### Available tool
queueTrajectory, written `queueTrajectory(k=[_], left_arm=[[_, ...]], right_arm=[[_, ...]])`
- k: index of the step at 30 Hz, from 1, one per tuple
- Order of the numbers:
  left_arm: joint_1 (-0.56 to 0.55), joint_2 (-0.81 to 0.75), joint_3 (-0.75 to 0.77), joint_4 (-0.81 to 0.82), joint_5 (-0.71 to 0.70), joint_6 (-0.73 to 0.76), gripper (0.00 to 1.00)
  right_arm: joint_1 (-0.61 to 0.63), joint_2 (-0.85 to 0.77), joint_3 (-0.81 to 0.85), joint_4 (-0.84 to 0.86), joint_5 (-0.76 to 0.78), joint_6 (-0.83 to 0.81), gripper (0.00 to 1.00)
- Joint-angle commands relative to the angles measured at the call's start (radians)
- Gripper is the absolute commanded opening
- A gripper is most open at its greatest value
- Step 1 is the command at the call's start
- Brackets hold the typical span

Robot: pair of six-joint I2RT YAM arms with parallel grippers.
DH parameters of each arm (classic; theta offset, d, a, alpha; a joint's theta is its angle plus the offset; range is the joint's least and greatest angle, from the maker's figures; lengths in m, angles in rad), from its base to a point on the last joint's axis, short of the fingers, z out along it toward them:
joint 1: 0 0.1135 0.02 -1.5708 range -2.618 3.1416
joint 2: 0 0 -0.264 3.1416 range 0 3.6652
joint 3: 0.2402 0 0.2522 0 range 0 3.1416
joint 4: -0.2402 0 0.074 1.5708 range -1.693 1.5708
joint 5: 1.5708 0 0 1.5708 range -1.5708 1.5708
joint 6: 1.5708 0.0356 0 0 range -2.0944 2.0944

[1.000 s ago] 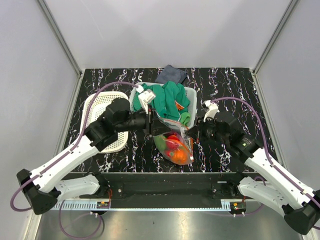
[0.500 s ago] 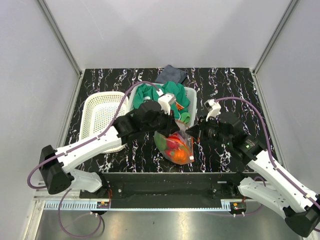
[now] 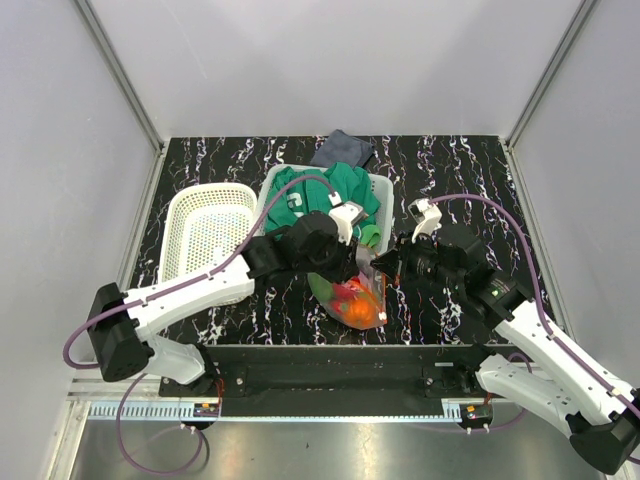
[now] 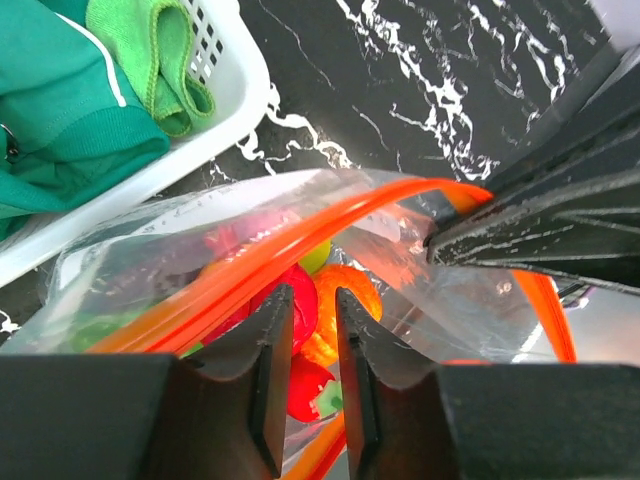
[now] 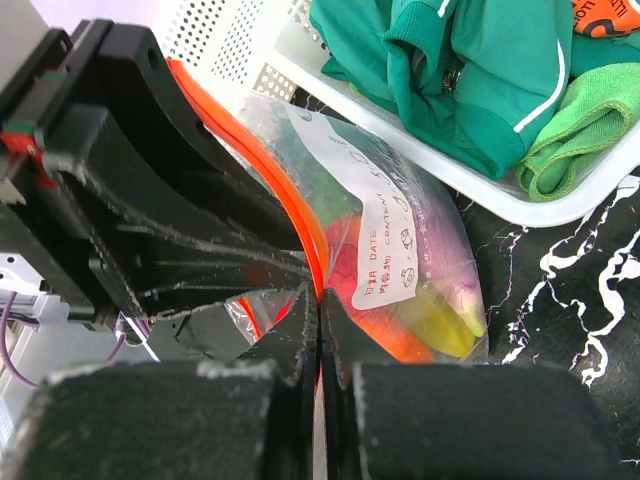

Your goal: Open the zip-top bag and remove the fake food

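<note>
Several pieces of fake food, red, orange and green, sit inside the zip-top bag. The bag is held up over the table just in front of the white basket, its bottom toward the arms. Its orange zip strip runs crosswise between the two grippers, with the lips apparently parted. The right gripper is clamped tight on one lip of that strip. The left gripper hangs right over the mouth, its fingers a narrow slit apart; whether clear film is caught between them I cannot tell. The food lies straight below the left fingertips, so the left arm looks better placed to reach in
</note>
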Motion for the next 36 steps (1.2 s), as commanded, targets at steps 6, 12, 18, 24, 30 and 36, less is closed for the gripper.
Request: queueTrajectory(k=[6, 12, 18, 24, 30, 36], left_arm=[[-0.04, 0.011, -0.012, -0.017, -0.077, 0.051, 0.4], [-0.049, 0.02, -0.055, -0.024, -0.158, 0.031, 0.53], [-0.06, 0.042, -0.087, -0.013, -0.25, 0.021, 0.72], [-0.062, 0.073, -0.124, -0.01, -0.27, 0.015, 0.73], [-0.072, 0.056, -0.181, -0.007, -0.308, -0.008, 0.74], [-0.072, 0.065, -0.238, 0.022, -0.285, -0.011, 0.56]], right_arm=[[0.001, -0.012, 0.032, 0.04, -0.023, 0.007, 0.0], [0.001, -0.016, 0.009, 0.039, -0.023, 0.015, 0.0], [0.001, -0.015, -0.008, 0.045, -0.031, 0.026, 0.0], [0.002, -0.013, -0.034, 0.065, -0.035, 0.038, 0.0], [0.002, 0.016, -0.06, 0.099, -0.054, 0.046, 0.0], [0.001, 0.056, -0.078, 0.148, -0.077, 0.05, 0.0]])
